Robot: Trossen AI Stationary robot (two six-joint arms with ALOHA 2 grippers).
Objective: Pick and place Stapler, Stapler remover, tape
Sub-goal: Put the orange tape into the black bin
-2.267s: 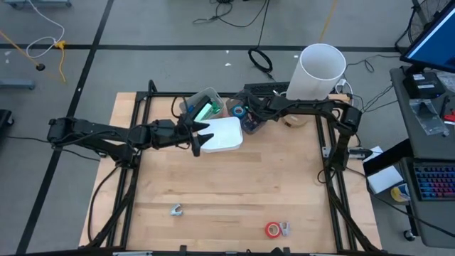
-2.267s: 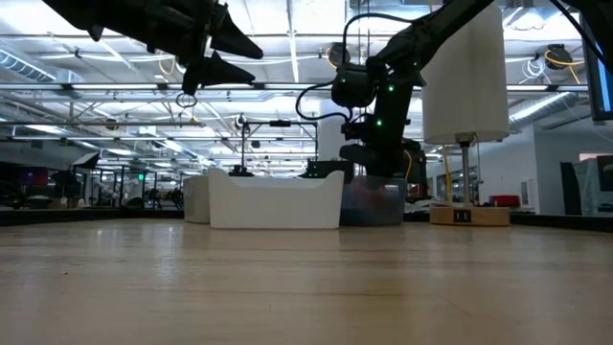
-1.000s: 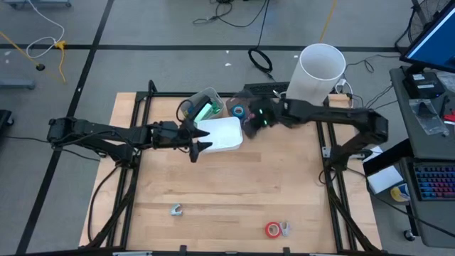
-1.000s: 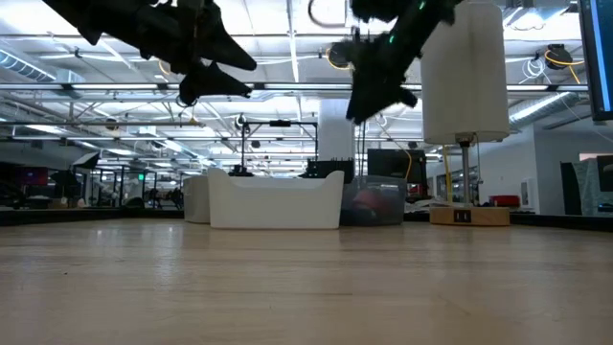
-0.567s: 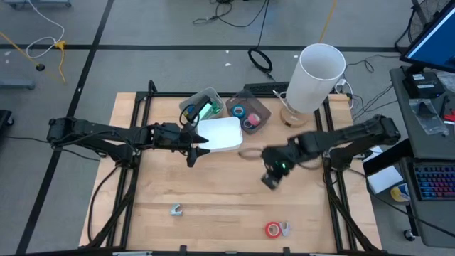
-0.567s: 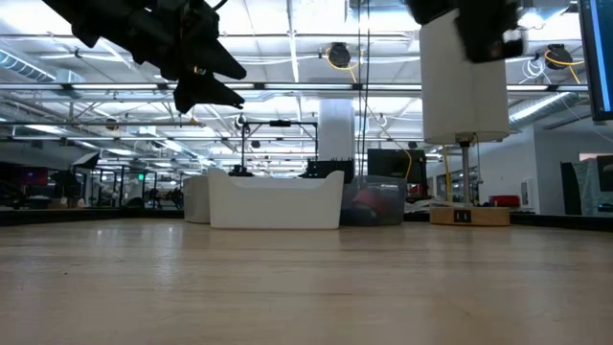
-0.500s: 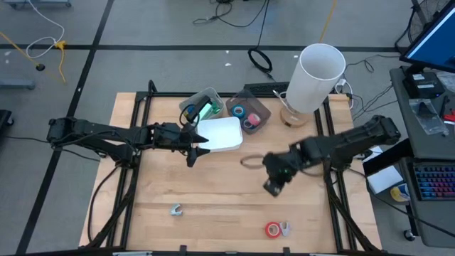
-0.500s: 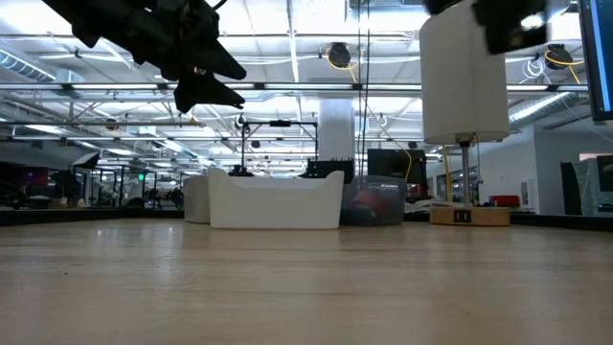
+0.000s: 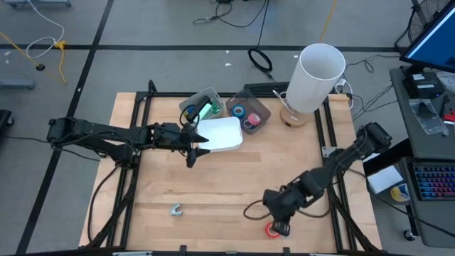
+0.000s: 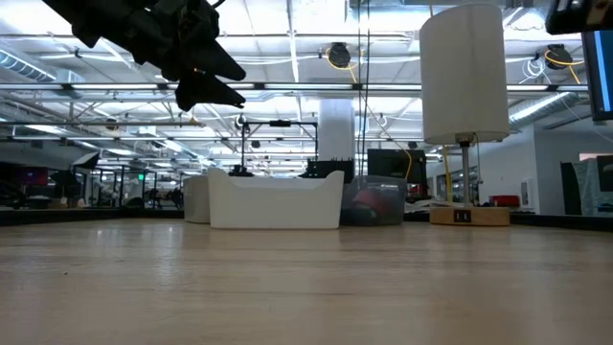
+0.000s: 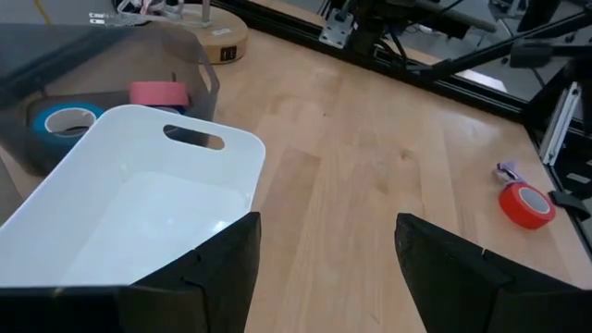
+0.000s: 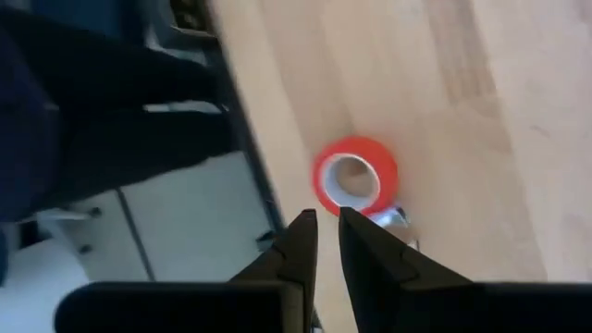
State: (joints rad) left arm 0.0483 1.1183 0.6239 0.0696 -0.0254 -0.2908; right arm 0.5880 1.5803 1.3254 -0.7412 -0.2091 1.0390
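Observation:
A red roll of tape [image 12: 354, 178] lies flat on the table near its front edge, right of centre [image 9: 270, 229]. My right gripper [image 12: 326, 236] hangs above it, slanting down, fingers shut to a narrow slit with nothing between them [image 9: 279, 226]. A small metal piece [image 12: 398, 218] lies beside the roll. Blue and pink tape rolls [image 11: 65, 118] sit in a clear tub [image 9: 249, 114] at the back. My left gripper [image 11: 324, 231] stands open, above the near edge of the white bin [image 9: 220, 134]. A green thing [image 9: 206, 110] lies in a second clear tub; whether it is the stapler I cannot tell.
A small grey metal thing [image 9: 175, 210] lies near the front edge at the left. A tall white cylinder [image 9: 318, 71] stands on a wooden base at the back right. Black frame rails run along the table's sides. Bare wood fills the middle of the table.
My right gripper has swung from the clear tape tub at the back toward the table's near edge and tipped downward; it now hangs over the red roll. The rolls and the bin have stayed where they were.

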